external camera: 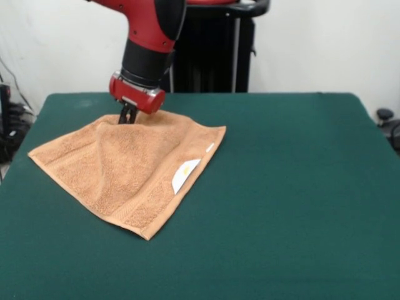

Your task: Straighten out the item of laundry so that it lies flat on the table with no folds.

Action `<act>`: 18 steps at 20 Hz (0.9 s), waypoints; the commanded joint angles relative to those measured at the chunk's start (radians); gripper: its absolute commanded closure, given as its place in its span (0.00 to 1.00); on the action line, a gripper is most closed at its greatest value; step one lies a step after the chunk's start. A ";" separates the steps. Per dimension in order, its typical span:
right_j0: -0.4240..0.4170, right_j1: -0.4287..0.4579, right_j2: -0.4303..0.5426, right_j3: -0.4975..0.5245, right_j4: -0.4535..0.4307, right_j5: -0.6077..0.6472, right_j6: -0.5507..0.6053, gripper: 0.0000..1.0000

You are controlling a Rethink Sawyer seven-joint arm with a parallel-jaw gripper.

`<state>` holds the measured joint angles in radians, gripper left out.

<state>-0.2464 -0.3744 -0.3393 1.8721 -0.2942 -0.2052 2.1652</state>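
Green table (300, 219), orange towel (128, 165) w/ white label (185, 174), tool (127, 118) pinching raised far corner

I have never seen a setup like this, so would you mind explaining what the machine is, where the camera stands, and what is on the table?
The red and black machine is a robot arm that reaches down from the top of the picture. This single picture comes from a camera across the table, facing the robot. At the arm's tip sits a small black claw, its grasping part. It is down at the far edge of an orange-tan towel, where the cloth rises to a raised point; it seems to pinch the cloth there, though the tips are too small to be sure. The towel lies on a dark green table, with a crease running down from the claw. A white label shows near its right edge.
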 commanded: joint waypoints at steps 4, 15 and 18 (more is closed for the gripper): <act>0.030 0.124 0.135 -0.031 0.031 -0.033 0.129 1.00; 0.046 0.183 0.140 -0.078 0.062 -0.040 0.136 1.00; 0.043 0.183 0.143 -0.079 0.061 -0.038 0.135 1.00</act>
<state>-0.2323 -0.3340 -0.3493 1.8669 -0.2942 -0.2269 2.1652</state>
